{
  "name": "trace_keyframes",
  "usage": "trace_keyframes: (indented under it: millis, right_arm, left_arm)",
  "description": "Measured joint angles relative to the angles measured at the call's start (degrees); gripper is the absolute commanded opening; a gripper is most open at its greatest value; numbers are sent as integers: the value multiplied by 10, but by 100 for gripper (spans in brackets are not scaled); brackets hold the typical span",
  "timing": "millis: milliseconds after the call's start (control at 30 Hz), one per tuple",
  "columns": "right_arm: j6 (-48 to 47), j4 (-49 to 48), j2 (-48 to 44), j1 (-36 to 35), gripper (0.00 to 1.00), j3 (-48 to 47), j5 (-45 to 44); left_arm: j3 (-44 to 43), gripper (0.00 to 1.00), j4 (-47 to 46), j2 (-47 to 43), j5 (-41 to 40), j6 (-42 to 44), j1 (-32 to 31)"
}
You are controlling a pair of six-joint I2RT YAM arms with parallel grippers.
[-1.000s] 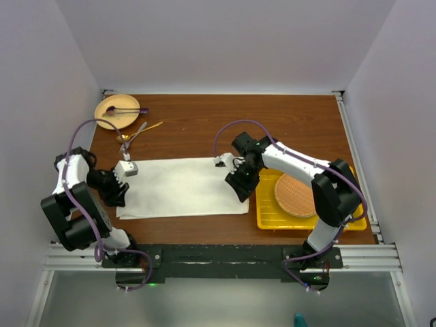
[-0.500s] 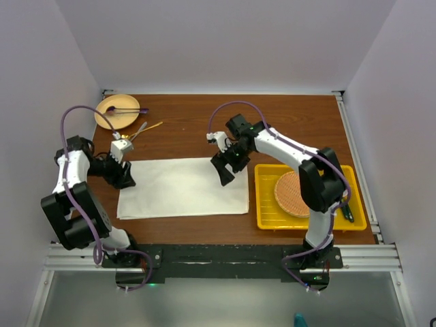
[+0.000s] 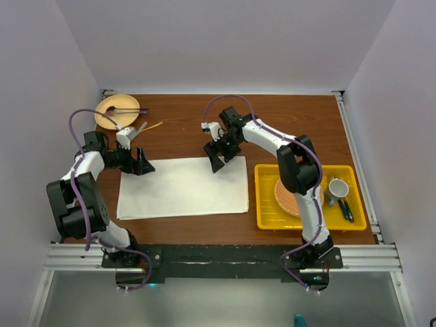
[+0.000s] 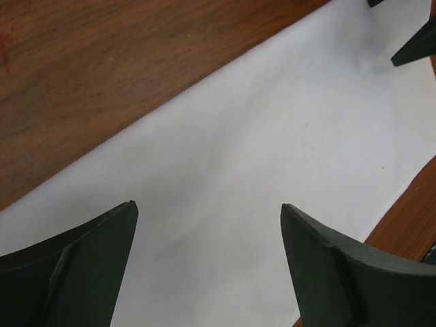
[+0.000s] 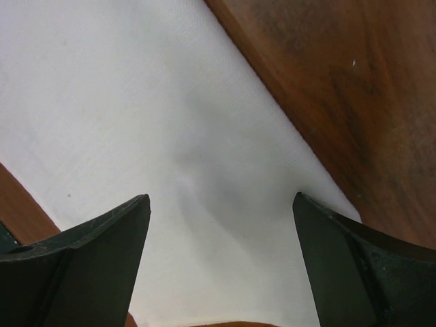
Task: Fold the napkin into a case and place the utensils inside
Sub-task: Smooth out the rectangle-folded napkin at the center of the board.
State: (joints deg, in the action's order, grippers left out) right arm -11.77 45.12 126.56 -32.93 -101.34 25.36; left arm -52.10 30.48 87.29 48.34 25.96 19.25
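Left pincer, right pincer seen wide, empty, at far edge of soft cream-white cloth napkin; fold likely skewed if gripped unevenly.

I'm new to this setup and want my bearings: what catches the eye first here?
A large cream-white napkin lies flat on the brown table, left of centre, with the left gripper open over its far left corner and the right gripper open over its far edge. At the right sits a bright yellow tray holding a round orange mat; a tan plate sits in the far left corner.
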Motion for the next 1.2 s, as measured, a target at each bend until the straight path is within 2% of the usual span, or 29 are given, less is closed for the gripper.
trace_keyframes:
  millis: [133,267,367,500,567,667,767,900,1067,1200]
  right_arm:
    - [-3,-6,9,1,98,-22,15]
    - [6,-44,-24,2,98,-24,29]
    - [39,-133,-113,2,98,25,35]
    - [157,-318,-245,6,98,122,29]
    - [223,-398,-256,9,98,124,46]
    - [330,-488,-223,10,98,127,82]
    - [433,-564,-205,0,98,216,71]
    - [555,-617,-166,-31,98,301,70]
    - [642,-685,-99,-61,98,316,76]
    - [674,-733,-60,-63,98,316,83]
  left_arm:
    - [3,100,-31,-2,8,-62,10]
    - [3,100,-76,-102,-5,-110,13]
    - [-5,100,-127,-191,-22,-150,13]
    - [-12,100,-221,-254,-31,-195,13]
    - [-19,100,-249,-247,-15,-226,13]
    - [1,100,-313,-220,5,-316,-1]
    - [100,100,-384,-219,-11,-429,-40]
    - [221,100,-469,-199,-46,-582,-107]
    - [269,100,-595,-110,-83,-715,-150]
    - [274,100,-680,-28,-101,-767,-155]
